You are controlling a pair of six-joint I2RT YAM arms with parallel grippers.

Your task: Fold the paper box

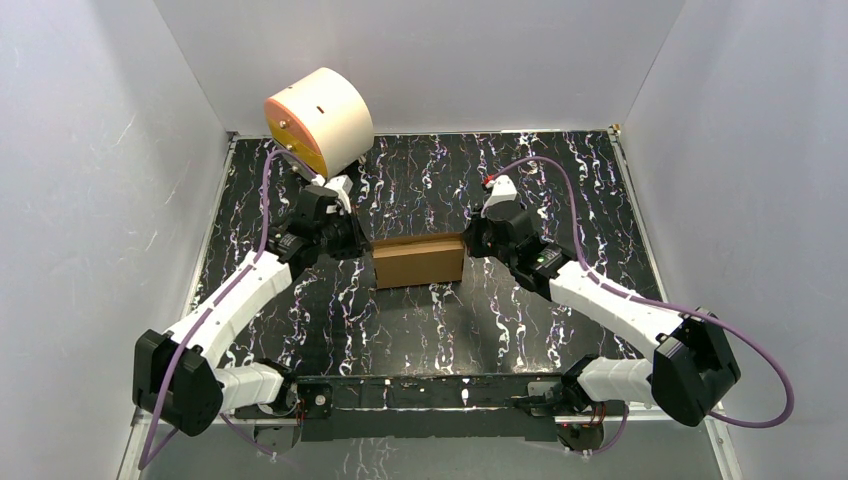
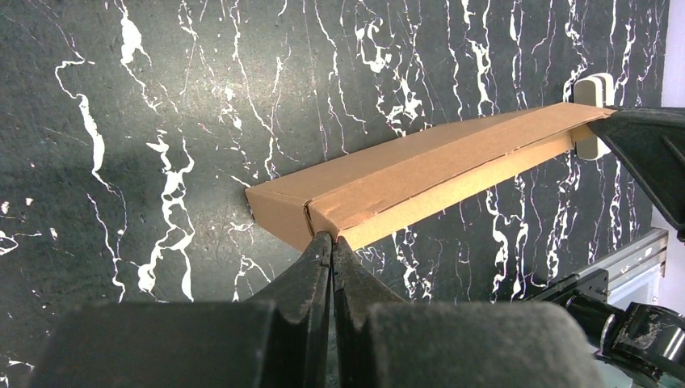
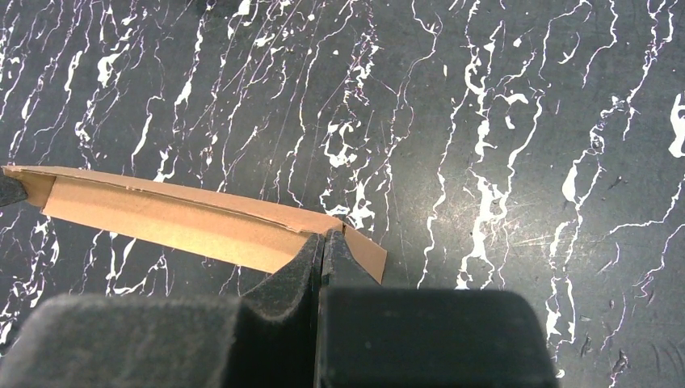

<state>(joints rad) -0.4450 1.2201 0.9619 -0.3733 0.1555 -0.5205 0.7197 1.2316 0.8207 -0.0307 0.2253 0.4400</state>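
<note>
The paper box [image 1: 418, 260] is a folded brown cardboard shape lying on the black marbled table between both arms. In the left wrist view the paper box [image 2: 420, 182] runs away from me as a long shallow box. My left gripper [image 2: 332, 238] is shut, its tips touching the box's near end at a seam. From above, the left gripper [image 1: 362, 245] sits at the box's left end and the right gripper [image 1: 468, 240] at its right end. In the right wrist view the right gripper [image 3: 324, 234] is shut, its tips against the paper box [image 3: 178, 222] beside a small end flap.
A cream cylinder with an orange face [image 1: 320, 120] stands at the back left corner, just behind the left arm. White walls close in the table on three sides. A metal rail [image 1: 430, 385] with the arm bases runs along the near edge.
</note>
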